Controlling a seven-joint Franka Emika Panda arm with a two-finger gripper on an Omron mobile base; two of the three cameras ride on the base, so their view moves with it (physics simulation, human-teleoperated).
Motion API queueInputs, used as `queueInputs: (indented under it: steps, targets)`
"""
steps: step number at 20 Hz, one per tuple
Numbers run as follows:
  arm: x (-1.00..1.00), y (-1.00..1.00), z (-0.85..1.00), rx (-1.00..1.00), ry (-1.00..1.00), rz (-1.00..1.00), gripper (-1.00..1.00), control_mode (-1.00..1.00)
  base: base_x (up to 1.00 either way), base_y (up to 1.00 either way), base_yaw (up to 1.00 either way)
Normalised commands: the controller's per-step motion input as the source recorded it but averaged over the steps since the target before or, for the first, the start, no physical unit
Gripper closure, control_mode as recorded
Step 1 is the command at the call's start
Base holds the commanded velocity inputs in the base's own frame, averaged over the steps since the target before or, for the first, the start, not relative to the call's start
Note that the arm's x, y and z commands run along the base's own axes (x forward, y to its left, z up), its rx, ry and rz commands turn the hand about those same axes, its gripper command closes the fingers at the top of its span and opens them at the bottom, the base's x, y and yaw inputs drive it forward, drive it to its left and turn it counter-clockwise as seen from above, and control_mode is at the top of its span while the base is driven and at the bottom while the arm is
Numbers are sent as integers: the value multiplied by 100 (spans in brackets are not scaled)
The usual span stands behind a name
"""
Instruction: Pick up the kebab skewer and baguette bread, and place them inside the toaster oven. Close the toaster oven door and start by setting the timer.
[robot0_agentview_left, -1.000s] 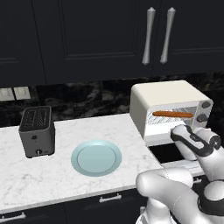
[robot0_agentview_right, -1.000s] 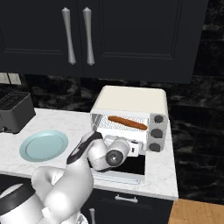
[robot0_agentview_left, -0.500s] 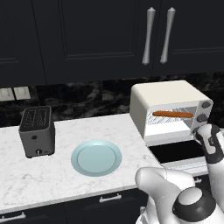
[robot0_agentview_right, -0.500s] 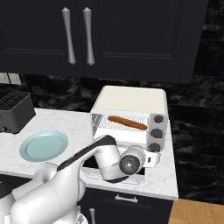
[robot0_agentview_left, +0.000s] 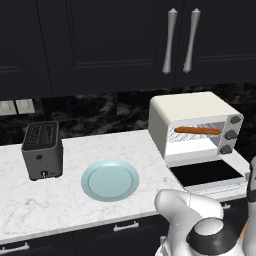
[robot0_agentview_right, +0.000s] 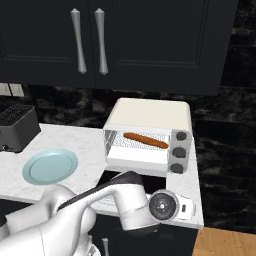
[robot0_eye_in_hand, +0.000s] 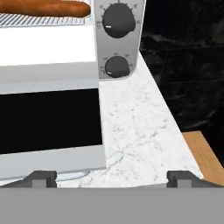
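Observation:
The cream-white toaster oven (robot0_agentview_left: 187, 112) (robot0_agentview_right: 150, 116) stands at the counter's right end. Its door (robot0_agentview_left: 202, 172) (robot0_eye_in_hand: 48, 120) lies open and flat, dark glass facing up. The baguette bread (robot0_agentview_left: 197, 130) (robot0_agentview_right: 146, 140) (robot0_eye_in_hand: 43, 8) rests on the wire rack inside. The kebab skewer is out of view. My gripper (robot0_eye_in_hand: 112, 179) hangs open and empty just in front of the door's right front corner. It looks at the marble beside the door, with two round grey knobs (robot0_eye_in_hand: 116, 19) above.
A pale blue plate (robot0_agentview_left: 110, 180) (robot0_agentview_right: 50, 166) lies bare on the marble counter (robot0_eye_in_hand: 135, 127), left of the oven. The dark slot toaster (robot0_agentview_left: 42, 150) stands at the far left. Right of the counter's end, wooden floor (robot0_eye_in_hand: 203, 153) shows below.
My arm has swung right and down from in front of the oven's opening to the counter's front right corner. The baguette stays on the rack and the door stays open.

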Motion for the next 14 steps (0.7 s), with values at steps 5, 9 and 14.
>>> queueInputs:
  steps: [5,9,14]
  targets:
    - [-16,5,-65,-3,0,4,-100,-100,0,0,0]
    - [2,10,-63,-2,0,11,-100,-100,0,0,0]
    - [20,0,-29,0,0,12,-100,-100,0,0,0]
